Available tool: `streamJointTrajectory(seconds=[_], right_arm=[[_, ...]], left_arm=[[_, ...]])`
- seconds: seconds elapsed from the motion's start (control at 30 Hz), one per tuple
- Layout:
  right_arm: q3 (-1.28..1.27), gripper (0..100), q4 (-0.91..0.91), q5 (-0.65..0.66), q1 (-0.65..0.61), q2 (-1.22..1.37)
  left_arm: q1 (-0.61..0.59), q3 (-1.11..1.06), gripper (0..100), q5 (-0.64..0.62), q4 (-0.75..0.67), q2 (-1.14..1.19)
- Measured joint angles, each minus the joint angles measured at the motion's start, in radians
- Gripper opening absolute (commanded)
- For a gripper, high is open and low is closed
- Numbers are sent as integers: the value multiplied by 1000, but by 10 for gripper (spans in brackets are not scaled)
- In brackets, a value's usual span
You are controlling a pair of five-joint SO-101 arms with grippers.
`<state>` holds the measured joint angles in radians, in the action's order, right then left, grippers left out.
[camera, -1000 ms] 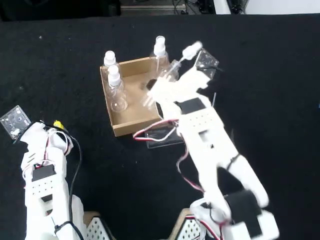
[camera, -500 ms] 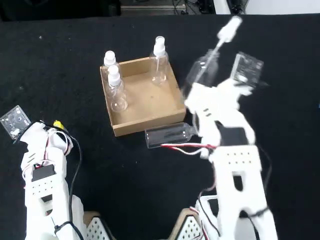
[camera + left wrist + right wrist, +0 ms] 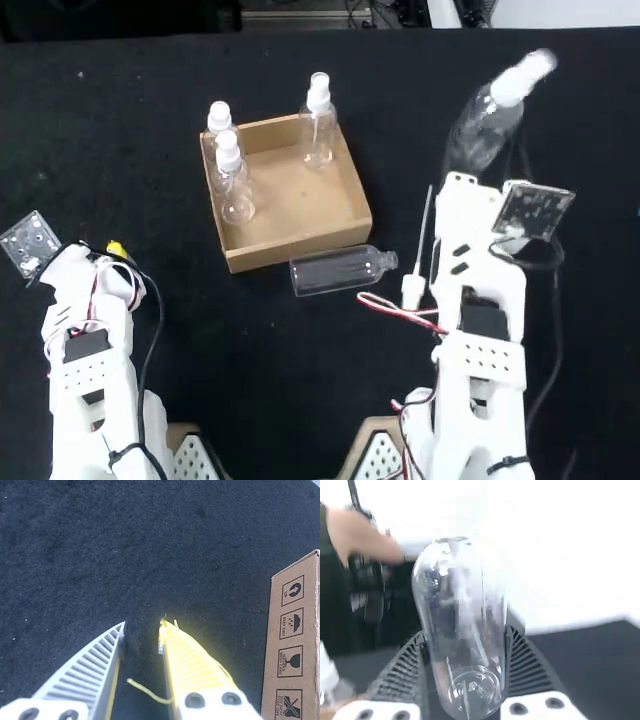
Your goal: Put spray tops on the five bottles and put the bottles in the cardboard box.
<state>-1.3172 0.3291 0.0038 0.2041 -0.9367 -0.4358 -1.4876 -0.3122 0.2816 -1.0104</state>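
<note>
The right gripper (image 3: 465, 652) is pinching a capped bottle (image 3: 487, 125) near its base and holds it tilted in the air, well to the right of the cardboard box (image 3: 300, 245). The left gripper (image 3: 142, 626) hangs over the bare table (image 3: 100, 540) beside the box, fingers only slightly spread and holding nothing. Two capped bottles (image 3: 232, 180) (image 3: 318, 120) stand inside the box. A third (image 3: 219, 118) stands at its far left corner; whether it is inside the wall or just behind it cannot be determined. An uncapped bottle (image 3: 340, 271) lies on its side just in front of the box, with a loose spray top (image 3: 414, 291) near its neck. Hazard 1: the held bottle is smooth, round and gripped low, so it may pivot or slip between the fingers during the swing back to the box. Hazard 2: the free floor of the box is bounded by upright bottles; a tilted or off-centre descent would likely tip one. Hazard 3: a low approach could strike the box wall and shift the box. Hazard 4: the lying bottle can roll if nudged, and the red-and-white cable (image 3: 385, 301) of the right arm lies close to the loose spray top and could drag it.
</note>
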Motion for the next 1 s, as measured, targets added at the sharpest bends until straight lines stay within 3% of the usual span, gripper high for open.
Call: streamJointTrajectory(seconds=[0.17,0.63,0.8,1.0], right_arm=[[-2,10,120,14,0,44],[71,10,135,14,-68,348],[195,10,178,15,57,615],[230,11,497,20,242,976]], left_arm=[[0,0,95,0,0,0],[0,0,95,0,0,0],[0,0,95,0,0,0],[0,0,95,0,0,0]])
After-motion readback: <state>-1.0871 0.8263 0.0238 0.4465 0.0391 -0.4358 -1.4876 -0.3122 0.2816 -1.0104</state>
